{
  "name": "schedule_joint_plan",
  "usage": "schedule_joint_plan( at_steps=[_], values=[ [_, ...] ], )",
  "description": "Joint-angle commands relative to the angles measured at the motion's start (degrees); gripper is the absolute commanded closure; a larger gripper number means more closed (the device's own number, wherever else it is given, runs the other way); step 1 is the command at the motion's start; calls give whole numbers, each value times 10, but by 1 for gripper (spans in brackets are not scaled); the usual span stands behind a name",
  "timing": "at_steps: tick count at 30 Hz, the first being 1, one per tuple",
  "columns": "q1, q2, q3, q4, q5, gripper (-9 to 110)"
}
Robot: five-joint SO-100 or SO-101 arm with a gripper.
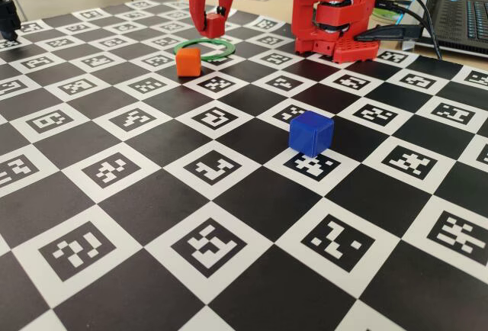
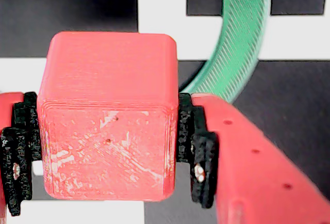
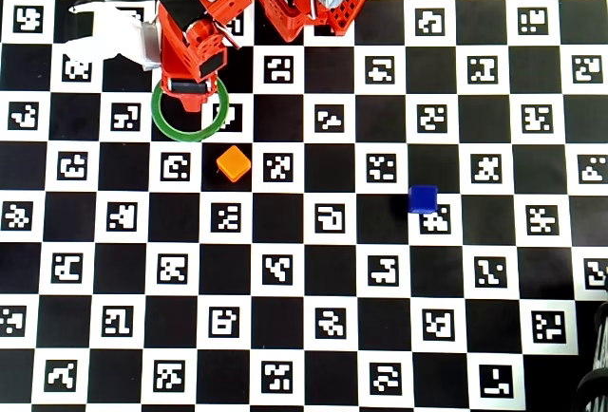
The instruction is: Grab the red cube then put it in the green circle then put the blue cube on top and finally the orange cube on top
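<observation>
The gripper [image 2: 105, 146] was clenched on the red cube [image 2: 108, 115], black pads [image 2: 198, 149] pressing its two side faces, cube square to the fingers. The green circle [image 2: 232, 38] lay just beyond and below it.

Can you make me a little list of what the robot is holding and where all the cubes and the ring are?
gripper: shut on the red cube, above the green circle
green circle: flat on the checkered mat, nothing resting inside it
orange cube: on the mat just outside the ring
blue cube: on the mat, far from the ring, alone
stack: not started
</observation>
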Motion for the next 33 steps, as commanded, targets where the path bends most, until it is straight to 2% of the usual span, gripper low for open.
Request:
schedule_joint_plan(
  at_steps=[1,33],
  values=[
    [4,25,-6,-23,0,96],
    [6,-37,37,-108,-14,96]
  ],
)
